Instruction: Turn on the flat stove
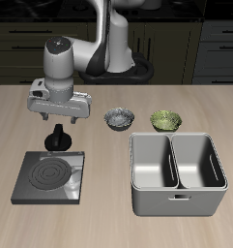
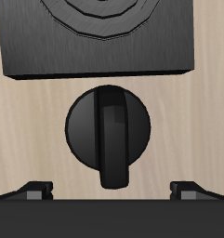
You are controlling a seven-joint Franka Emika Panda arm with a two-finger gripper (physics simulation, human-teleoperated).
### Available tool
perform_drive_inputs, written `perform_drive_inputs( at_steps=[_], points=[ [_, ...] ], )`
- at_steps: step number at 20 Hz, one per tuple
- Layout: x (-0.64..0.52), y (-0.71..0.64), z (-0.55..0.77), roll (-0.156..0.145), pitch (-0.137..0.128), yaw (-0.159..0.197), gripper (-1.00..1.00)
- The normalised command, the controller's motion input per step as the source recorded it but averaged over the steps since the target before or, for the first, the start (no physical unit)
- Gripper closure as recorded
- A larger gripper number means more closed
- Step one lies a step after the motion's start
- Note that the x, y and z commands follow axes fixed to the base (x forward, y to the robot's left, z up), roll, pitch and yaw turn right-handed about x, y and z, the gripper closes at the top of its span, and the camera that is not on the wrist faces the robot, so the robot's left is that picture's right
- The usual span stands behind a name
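The flat stove [image 1: 50, 177] sits on the table [image 1: 108, 145] near the front edge. Its small black knob [image 2: 108, 133] is at the back side. The end effector [image 1: 58, 119] hangs right above the knob, open, holding nothing. The wrist view cuts off most of the stove and shows only the finger tips [image 2: 35, 191].

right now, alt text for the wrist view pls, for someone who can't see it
A round black knob with a raised bar handle sits on the light wooden table, centred between the gripper's two spread fingertips. Just beyond the knob lies the flat stove, dark with concentric burner rings.
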Motion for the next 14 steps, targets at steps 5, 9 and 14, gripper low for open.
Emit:
perform_drive_inputs(
  at_steps=[5,9,14],
  points=[
    [0.03,0.06,-0.11,0.005,0.004,0.016,-1.0],
    [0.05,0.06,-0.28,0.019,0.041,0.017,-1.0],
    [-0.02,-0.04,-0.17,0.001,0.024,-0.008,-1.0]
  ],
)
